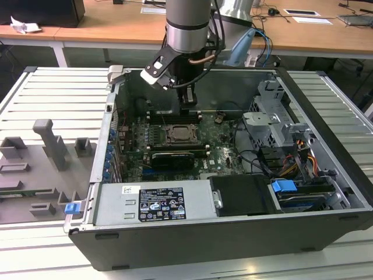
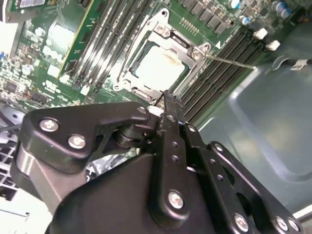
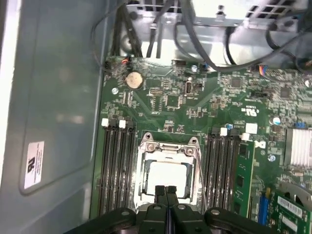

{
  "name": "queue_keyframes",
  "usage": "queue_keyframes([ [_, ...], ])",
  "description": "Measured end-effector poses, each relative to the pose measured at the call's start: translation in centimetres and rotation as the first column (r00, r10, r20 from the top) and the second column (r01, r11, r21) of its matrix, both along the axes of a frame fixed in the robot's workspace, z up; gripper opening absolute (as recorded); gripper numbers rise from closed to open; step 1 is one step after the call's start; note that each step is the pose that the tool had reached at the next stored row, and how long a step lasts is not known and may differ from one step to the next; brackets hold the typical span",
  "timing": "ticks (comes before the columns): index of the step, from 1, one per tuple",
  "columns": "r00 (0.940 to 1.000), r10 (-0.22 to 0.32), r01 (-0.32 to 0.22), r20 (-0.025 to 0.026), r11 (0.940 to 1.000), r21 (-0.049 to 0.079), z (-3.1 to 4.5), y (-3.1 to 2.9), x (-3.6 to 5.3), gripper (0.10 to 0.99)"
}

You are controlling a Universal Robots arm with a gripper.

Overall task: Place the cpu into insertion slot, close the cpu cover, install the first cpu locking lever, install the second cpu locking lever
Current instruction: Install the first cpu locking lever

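Hovering gripper (image 3: 165, 191): one, fingers pressed together, holding nothing, tips raised above the cpu cover.
Cpu (image 3: 168, 174): one, lying flat in the insertion slot (image 3: 146, 180).
Cpu cover (image 3: 168, 146): one, folded down, framing the chip.
Memory slots (image 3: 118, 170): two banks, flanking the socket.
Computer case (image 1: 233, 233): one, open.

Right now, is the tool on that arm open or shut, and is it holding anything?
Tool: shut, with nothing held, raised above the cpu cover.
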State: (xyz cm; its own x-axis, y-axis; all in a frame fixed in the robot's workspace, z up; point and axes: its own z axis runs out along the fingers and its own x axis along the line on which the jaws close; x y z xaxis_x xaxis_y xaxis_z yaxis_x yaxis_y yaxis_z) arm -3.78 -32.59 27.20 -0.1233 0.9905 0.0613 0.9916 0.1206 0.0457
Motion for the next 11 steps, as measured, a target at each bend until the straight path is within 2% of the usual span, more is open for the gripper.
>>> queue_keyframes([
  [2, 0.9983, 0.058, -0.058, -0.0005, 0.9983, 0.000, -0.11, 0.00, 0.00, 0.106],
  [4, 0.9940, 0.109, -0.109, -0.0009, 0.9940, 0.000, -0.12, 0.00, -0.01, 0.106],
  [11, 0.9856, 0.169, -0.169, -0.0009, 0.9856, 0.000, -0.13, 0.00, 0.00, 0.106],
])
